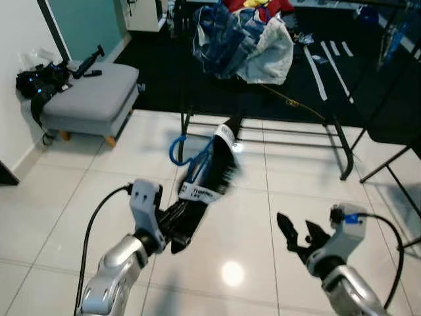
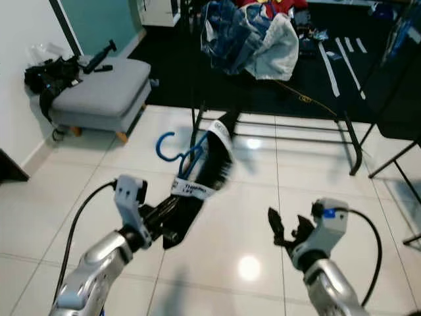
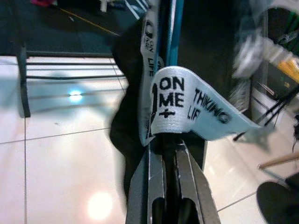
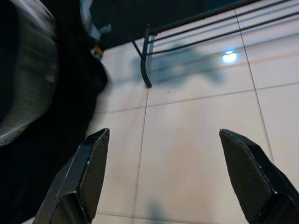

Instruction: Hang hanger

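home, tiled floor (image 1: pixel 59 197), grey ottoman (image 1: pixel 92 99)

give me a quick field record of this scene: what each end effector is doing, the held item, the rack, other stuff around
left end effector: shut on the blue hanger, held out over the tiled floor
blue hanger: hook points to the left; carries a black garment with a white printed strap
right end effector: open, holding nothing, above the floor
clothes rack: black metal, ahead of the robot, with a pile of clothes behind it
grey ottoman: to the robot's left, beside the wall, black gear on it
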{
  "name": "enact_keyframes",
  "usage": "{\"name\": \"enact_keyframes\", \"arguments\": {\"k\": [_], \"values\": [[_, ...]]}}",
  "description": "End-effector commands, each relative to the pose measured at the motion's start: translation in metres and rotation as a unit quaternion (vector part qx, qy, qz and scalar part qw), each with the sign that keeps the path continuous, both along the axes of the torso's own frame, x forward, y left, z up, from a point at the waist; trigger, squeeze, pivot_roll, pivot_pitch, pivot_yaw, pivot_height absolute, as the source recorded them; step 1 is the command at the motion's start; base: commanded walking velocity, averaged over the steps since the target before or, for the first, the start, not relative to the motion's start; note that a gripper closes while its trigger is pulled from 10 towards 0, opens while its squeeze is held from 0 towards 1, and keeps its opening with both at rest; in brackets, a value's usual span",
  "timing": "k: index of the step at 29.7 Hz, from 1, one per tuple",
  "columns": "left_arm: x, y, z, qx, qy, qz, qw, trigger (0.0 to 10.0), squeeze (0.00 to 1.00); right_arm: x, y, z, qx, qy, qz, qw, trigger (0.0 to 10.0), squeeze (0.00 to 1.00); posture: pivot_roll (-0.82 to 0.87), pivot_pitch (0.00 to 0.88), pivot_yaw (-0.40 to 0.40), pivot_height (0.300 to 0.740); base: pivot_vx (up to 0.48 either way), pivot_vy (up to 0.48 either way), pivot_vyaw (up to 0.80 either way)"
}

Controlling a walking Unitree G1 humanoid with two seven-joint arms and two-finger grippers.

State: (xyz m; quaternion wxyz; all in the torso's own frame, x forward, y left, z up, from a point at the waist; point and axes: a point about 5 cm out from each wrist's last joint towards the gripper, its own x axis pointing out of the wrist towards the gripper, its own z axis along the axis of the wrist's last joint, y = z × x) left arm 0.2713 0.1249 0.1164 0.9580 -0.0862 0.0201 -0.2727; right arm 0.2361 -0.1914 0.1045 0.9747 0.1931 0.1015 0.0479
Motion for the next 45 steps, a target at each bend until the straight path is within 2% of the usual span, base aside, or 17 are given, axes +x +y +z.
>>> {"name": "enact_keyframes", "arguments": {"k": [1, 15, 28, 39, 45], "values": [[-0.001, -0.005, 0.0, 0.007, -0.001, -0.009, 1.0, 10.0, 0.0, -0.003, -0.004, -0.002, -0.003, 0.005, -0.008, 1.0, 10.0, 0.0, -0.07, 0.168, 0.014, 0.74, 0.48, 0.0, -0.76], [0.004, -0.021, 0.01, 0.024, -0.02, -0.013, 0.999, 10.0, 0.0, 0.004, 0.002, 0.001, 0.006, -0.013, -0.003, 1.0, 10.0, 0.0, -0.06, 0.159, 0.02, 0.74, 0.48, 0.0, -0.76], [0.01, -0.035, 0.012, 0.024, -0.021, -0.019, 0.999, 10.0, 0.0, 0.013, 0.004, 0.003, 0.004, -0.027, -0.003, 1.0, 10.0, 0.0, -0.06, 0.147, 0.03, 0.74, 0.48, 0.0, -0.73], [0.014, -0.04, 0.017, 0.035, -0.026, -0.02, 0.999, 10.0, 0.0, 0.015, 0.005, 0.006, -0.001, -0.038, -0.002, 0.999, 10.0, 0.0, -0.06, 0.141, 0.036, 0.74, 0.48, 0.0, 0.0], [0.016, -0.052, 0.034, 0.027, -0.038, -0.018, 0.999, 10.0, 0.0, 0.018, 0.007, 0.007, -0.006, -0.042, 0.007, 0.999, 10.0, 0.0, -0.06, 0.138, 0.021, 0.74, 0.48, 0.0, 0.0]]}}
